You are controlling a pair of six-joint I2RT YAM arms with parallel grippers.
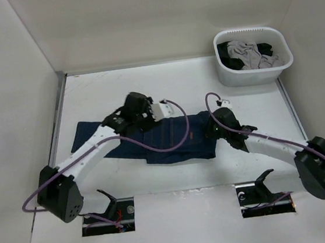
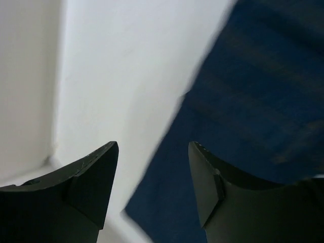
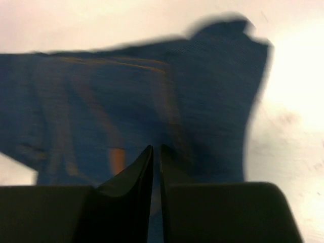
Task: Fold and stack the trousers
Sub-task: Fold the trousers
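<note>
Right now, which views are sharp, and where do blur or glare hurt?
Top view: sharp and evenly lit, jeans clear. Left wrist: jeans soft and out of focus, table bright. Right wrist: jeans' edges smeared, table washed out by glare at right, right gripper only a dark silhouette.

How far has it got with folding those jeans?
The trousers lie partly folded crosswise, apparently leg over leg. Now the left gripper hangs open over their edge; the right gripper is shut near the waistband. Finishing the folding and stacking remain.
</note>
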